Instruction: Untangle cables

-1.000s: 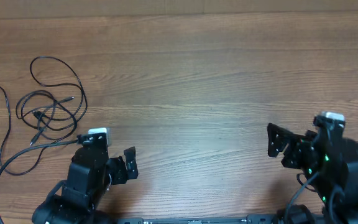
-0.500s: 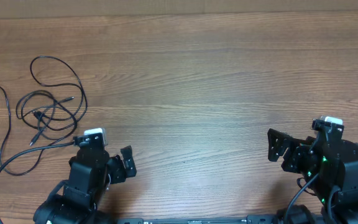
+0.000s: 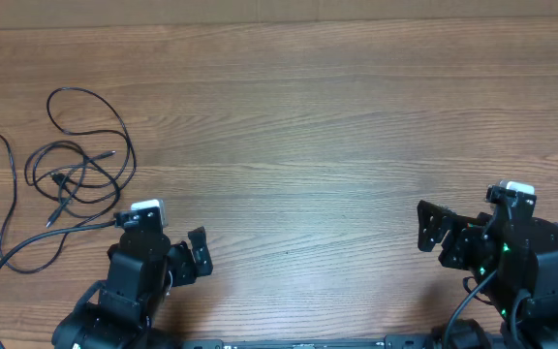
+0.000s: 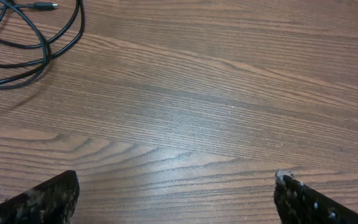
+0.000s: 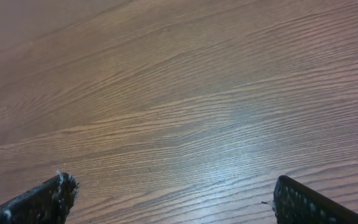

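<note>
The left gripper (image 4: 174, 186) and right gripper (image 5: 169, 190) are gaping wide, gripping nothing; the thin black cables (image 3: 76, 165) are lying loosely tangled.

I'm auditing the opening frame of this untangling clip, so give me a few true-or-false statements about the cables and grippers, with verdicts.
1. The cables lie in loose loops on the left part of the table. True.
2. The left gripper is shut on a cable. False: it is open and holds nothing.
3. The right gripper is open and empty. True.
4. A cable lies between the two grippers. False: only bare wood lies there; the cables are out to the left of the left gripper.
5. The left wrist view catches cable loops in its top left corner. True.
</note>
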